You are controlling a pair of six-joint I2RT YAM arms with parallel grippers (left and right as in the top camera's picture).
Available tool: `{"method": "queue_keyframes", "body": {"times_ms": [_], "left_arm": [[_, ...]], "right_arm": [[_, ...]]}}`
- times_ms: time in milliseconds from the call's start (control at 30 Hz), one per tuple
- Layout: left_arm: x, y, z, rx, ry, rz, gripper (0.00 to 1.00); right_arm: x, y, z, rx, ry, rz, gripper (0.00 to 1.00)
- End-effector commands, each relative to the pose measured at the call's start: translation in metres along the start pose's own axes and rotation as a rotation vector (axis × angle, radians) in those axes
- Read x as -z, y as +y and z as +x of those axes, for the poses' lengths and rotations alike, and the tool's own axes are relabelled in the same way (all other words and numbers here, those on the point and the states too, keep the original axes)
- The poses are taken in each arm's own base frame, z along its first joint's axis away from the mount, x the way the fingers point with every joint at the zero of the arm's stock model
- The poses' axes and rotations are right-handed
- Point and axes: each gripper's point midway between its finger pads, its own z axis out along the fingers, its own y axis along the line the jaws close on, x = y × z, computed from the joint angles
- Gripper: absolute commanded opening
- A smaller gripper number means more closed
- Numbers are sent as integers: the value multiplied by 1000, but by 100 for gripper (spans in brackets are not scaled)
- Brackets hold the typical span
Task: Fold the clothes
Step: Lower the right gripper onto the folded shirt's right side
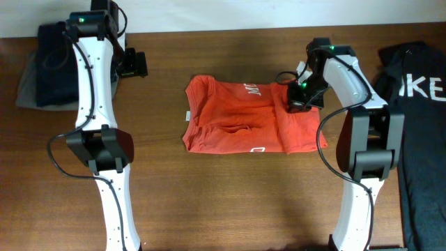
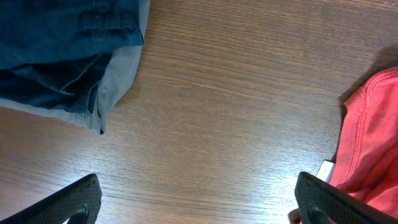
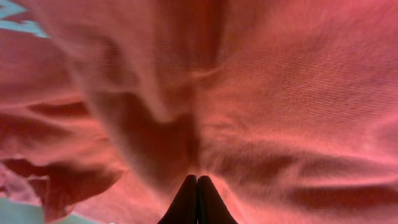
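On the black garment [image 1: 418,160] out to the right of the right fingers [image 3: 198,198]: large white letters [image 1: 431,88] reading "IKE", cut off at the frame edge. On the orange-red T-shirt [image 1: 237,118]: white lettering [image 1: 251,89] along the far edge, too small to read; a small white logo [image 1: 256,149] near the front hem, also unreadable; a white tag [image 1: 187,116] on the edge facing the left fingers [image 1: 132,64].

Lies flattened and partly folded in the middle of the tabletop [image 1: 209,202], between the two arms, with its right-hand part under the right fingers. Pressed together, those fingers, tips down against the red cloth, creases converging on the tips; cannot tell whether any cloth is caught between them. As for the right arm [image 1: 352,80]: bent over from its base, reaching in toward the shirt, wrist pitched down onto it.

Spread wide, the left fingers, hanging over bare wood with nothing between them. Just beside one finger in the left wrist view: the shirt's stitched edge and the tag. Beyond the other finger: a dark blue denim garment [image 2: 50,50] lying on a grey cloth [image 2: 118,81]. As for the left arm [image 1: 90,77]: stretched away from its base toward the far side, wrist turned toward the shirt.
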Motion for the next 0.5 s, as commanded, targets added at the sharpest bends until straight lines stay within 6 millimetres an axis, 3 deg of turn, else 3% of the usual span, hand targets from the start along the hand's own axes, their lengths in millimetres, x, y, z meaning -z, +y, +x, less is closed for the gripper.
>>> {"method": "queue_keyframes", "body": {"times_ms": [0, 100, 267, 367, 467], "left_arm": [[11, -2, -2, -5, -23, 14, 99], [11, -2, -2, -5, -23, 14, 99], [11, -2, -2, -5, -23, 14, 99], [11, -2, -2, -5, -23, 13, 99], [11, -2, -2, -5, -23, 13, 99]], "right_arm": [[-16, 4, 8, -9, 24, 14, 4], [-23, 13, 11, -5, 30, -1, 4], [-27, 45, 10, 30, 20, -91, 4], [-26, 48, 7, 7, 10, -92, 4], [-10, 48, 4, -5, 5, -89, 4]]}}
